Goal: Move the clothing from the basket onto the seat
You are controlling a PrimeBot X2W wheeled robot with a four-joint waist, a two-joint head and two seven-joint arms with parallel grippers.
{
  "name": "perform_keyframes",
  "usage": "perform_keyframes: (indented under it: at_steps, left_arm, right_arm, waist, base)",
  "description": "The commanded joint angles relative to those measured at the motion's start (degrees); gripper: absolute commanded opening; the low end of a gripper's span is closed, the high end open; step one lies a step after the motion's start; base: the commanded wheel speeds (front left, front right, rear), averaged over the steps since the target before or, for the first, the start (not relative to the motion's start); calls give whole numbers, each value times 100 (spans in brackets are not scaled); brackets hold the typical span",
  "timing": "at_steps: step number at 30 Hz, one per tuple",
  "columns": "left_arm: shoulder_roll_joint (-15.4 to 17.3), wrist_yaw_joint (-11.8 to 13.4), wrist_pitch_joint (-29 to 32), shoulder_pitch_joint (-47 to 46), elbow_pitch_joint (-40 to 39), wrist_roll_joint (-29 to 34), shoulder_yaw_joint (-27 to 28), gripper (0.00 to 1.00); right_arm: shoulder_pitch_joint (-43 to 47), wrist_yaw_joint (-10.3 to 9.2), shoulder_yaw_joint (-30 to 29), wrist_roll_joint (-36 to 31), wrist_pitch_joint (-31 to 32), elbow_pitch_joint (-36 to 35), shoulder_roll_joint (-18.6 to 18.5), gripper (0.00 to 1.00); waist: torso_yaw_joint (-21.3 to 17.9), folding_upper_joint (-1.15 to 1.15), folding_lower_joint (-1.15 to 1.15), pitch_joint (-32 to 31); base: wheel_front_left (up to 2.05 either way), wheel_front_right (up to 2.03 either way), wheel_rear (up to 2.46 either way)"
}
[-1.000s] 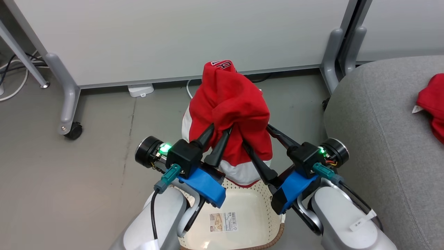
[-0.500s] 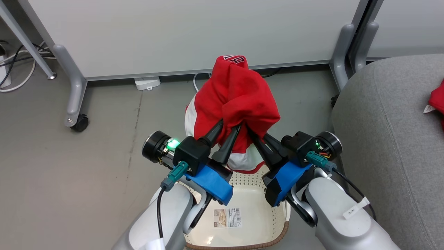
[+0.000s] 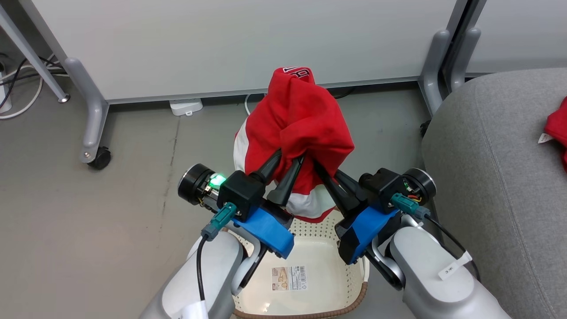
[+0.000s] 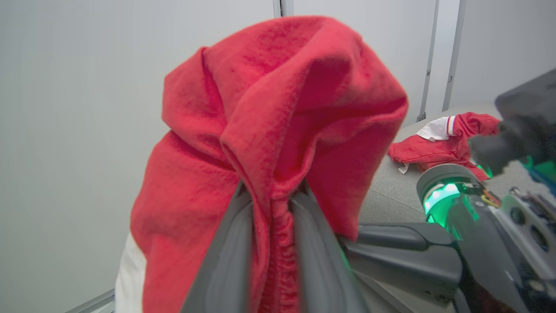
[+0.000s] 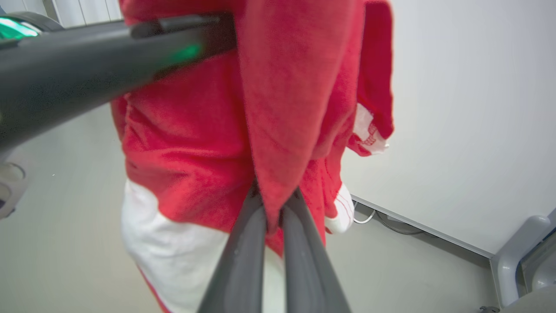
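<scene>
Hanging above the basket (image 3: pixel 330 248), the red garment (image 3: pixel 301 119) is pinched by the left claw (image 3: pixel 290 157) and the right claw (image 3: pixel 325 173), both clamped on its bunched fabric. The seat (image 3: pixel 496 177) lies to the right, nearer the right arm, where the other garment (image 3: pixel 559 128) already rests.

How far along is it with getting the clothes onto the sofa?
Done: one red garment lies on the seat. In hand: the left gripper and right gripper both clamp the second garment, held above the basket. Left: carry it to the seat and release.
</scene>
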Motion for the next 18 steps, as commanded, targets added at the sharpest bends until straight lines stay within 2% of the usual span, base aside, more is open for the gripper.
perform_keyframes:
  at_steps: [1, 10, 11, 12, 13, 18]
  left_arm:
    - [-5, -30, -29, -33, 1, 45, 32, 0]
    - [-10, -35, -29, 7, 6, 98, 90, 0]
    - [-11, -12, -29, -1, -16, 114, 113, 8]
    - [-12, -2, -29, -1, 5, 125, 107, 84]
    - [-15, -3, -29, -4, 11, 142, 112, 100]
    - [-19, 3, -29, 13, -29, 212, 166, 100]
  right_arm:
    - [-32, 1, 10, 28, -1, -14, -27, 0]
    - [0, 1, 29, 55, -1, -34, -43, 0]
    - [1, 1, 33, 56, -1, -37, -49, 0]
    - [3, 1, 40, 55, -1, -38, -56, 0]
    - [3, 1, 42, 58, -1, -40, -63, 0]
    - [17, 1, 34, 72, -1, -60, -76, 0]
  waist:
    - [-2, 0, -1, -2]
    - [-7, 0, -1, -2]
    - [-6, 0, -1, 3]
    - [-5, 0, -1, 7]
    - [-4, 0, -1, 9]
    - [-2, 0, -1, 10]
  base:
    - [0, 0, 0]
    - [0, 0, 0]
    - [0, 0, 0]
    - [0, 0, 0]
    - [0, 0, 0]
    - [0, 0, 0]
